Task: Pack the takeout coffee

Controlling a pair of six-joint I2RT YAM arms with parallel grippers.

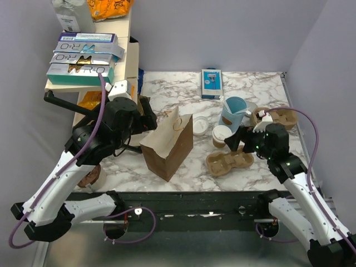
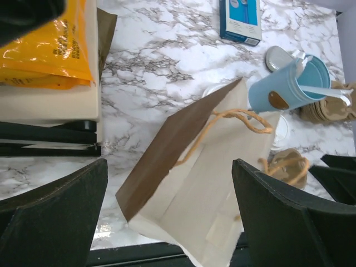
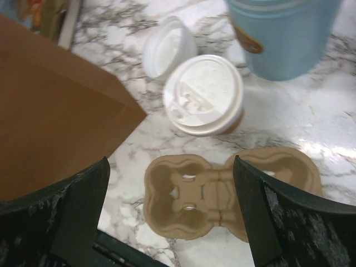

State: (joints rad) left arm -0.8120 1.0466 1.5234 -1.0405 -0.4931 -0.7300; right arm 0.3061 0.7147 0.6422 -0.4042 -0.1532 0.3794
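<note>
**Top external view.** A marble counter (image 1: pixel 167 92) carries an upright brown paper bag (image 1: pixel 168 146) near the middle of its near edge. The takeout coffee (image 1: pixel 221 135), a tan cup under a white lid, stands in the right half, midway between the far and near edges. It is just behind a brown pulp carrier (image 1: pixel 229 162) and in front of a light-blue mug (image 1: pixel 233 111). A loose white lid (image 1: pixel 199 125) lies between bag and mug. A blue box (image 1: pixel 212 83) lies at the far edge; its print is too small to read. Stacked boxes (image 1: pixel 83 58) beyond the left edge show large letters, in part "R·O". The left gripper (image 1: pixel 149 114) hangs left of the bag; the right gripper (image 1: pixel 235 139) sits just right of the cup.

**Left wrist view.** The left gripper (image 2: pixel 169 167) has its fingers spread wide, grasping nothing, above the paper bag (image 2: pixel 189 183) with its twisted handles. The light-blue mug (image 2: pixel 289 83) bears a small brown patch with no legible text. An orange packet (image 2: pixel 44 44) carries unreadable print.

**Right wrist view.** The right gripper (image 3: pixel 171 164) is released, its fingers wide apart and empty. The takeout coffee (image 3: pixel 204 94) stands apart from them, touching neither finger, with the brown pulp carrier (image 3: pixel 222 192) nearer the camera.
</note>
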